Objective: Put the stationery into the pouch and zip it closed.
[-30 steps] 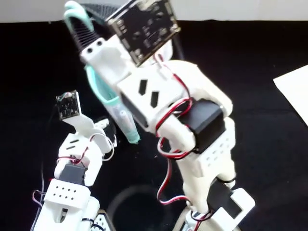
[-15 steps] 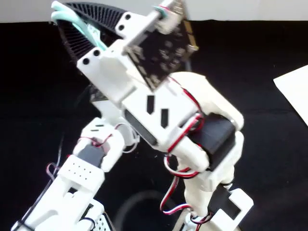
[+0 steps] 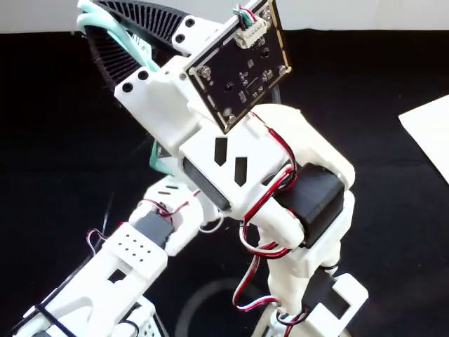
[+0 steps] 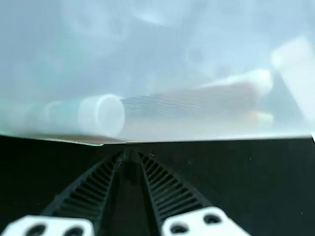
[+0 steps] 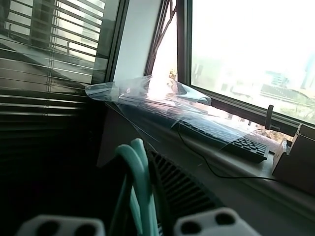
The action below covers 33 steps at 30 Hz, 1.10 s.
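Note:
My right gripper (image 3: pixel 105 28) is raised high at the back left, shut on the pouch's teal zipper strip (image 3: pixel 116 38). In the right wrist view the teal strip (image 5: pixel 138 187) runs between that gripper's (image 5: pixel 145 172) fingers. A bit of the pouch's teal edge (image 3: pixel 158 160) peeks from under the right arm; the rest is hidden behind it. My left arm (image 3: pixel 151 232) stretches beneath the right arm. In the left wrist view my left gripper (image 4: pixel 130 155) is shut on the lower edge of the translucent pouch (image 4: pixel 157 59). Inside lie a white cylinder (image 4: pixel 101 115) and pens (image 4: pixel 211 96).
A black cloth (image 3: pixel 379 77) covers the table. A white sheet (image 3: pixel 429 133) lies at the right edge. A cable loop (image 3: pixel 203 295) sits near the arms' bases. Behind the raised right gripper are a window and a sill with a keyboard (image 5: pixel 221 132).
The left arm has stretched forward and up under the right arm. The right wrist has turned, and the hanging pouch body that showed before is now hidden behind it.

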Available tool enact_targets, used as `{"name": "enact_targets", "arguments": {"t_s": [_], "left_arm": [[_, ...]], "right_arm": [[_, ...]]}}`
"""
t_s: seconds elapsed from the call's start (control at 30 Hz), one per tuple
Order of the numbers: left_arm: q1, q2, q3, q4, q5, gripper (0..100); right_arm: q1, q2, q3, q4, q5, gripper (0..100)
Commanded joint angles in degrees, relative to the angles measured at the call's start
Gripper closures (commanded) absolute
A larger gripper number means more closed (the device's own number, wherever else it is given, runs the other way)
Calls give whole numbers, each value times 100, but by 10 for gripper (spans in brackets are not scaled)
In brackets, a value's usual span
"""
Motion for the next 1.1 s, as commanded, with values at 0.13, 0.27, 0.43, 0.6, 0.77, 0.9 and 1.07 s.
{"name": "enact_targets", "arguments": {"t_s": [0.13,0.27,0.43,0.6,0.77,0.9,1.07], "left_arm": [[119,13,-171,-79,35,993],[110,13,57,-79,18,993],[101,13,127,-88,18,993],[101,13,127,-79,18,993],[268,-13,110,88,9,993],[1095,-602,84,1301,-9,993],[1499,-1991,66,2365,-88,993]], "right_arm": [[-75,-13,-180,242,70,991],[-48,4,-171,646,62,991],[189,13,-163,1077,35,990],[760,13,-163,1490,35,990],[1112,-4,-163,1604,35,990],[1226,-4,-171,1596,35,990],[1244,-4,-171,1596,26,990]]}}
